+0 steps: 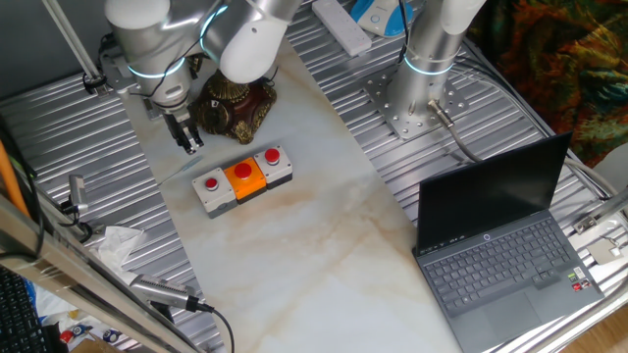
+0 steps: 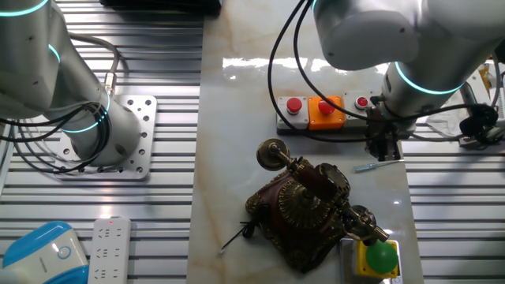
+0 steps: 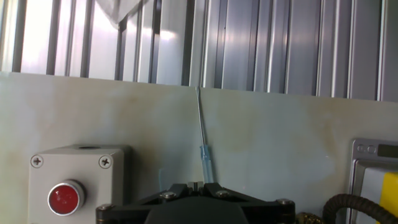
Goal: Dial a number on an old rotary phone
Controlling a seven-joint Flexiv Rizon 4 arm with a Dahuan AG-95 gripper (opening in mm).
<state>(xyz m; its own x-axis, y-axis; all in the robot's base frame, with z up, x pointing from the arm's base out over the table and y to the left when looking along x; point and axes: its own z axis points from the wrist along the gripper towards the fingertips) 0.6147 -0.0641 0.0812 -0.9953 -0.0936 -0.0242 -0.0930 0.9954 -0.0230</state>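
Note:
The old rotary phone (image 1: 235, 108), dark brown with brass trim, stands at the far end of the marble board. The other fixed view shows its dial and cradle handset (image 2: 304, 209). It is mostly out of the hand view. My gripper (image 1: 189, 145) hangs fingers down over the board's edge, beside the phone (image 2: 383, 155). In the hand view its jaws (image 3: 196, 185) stand together with nothing visibly between them. A thin stylus (image 3: 201, 137) with a blue grip lies flat on the board just past the fingertips (image 2: 377, 166). Its near end runs behind the right finger.
A grey box (image 1: 240, 179) with red and orange buttons sits next to the stylus (image 2: 323, 113) (image 3: 74, 180). A yellow box (image 2: 377, 259) with a green button is beside the phone. A second arm's base (image 1: 422, 88) and a laptop (image 1: 500, 245) stand farther off. Ribbed metal flanks the board.

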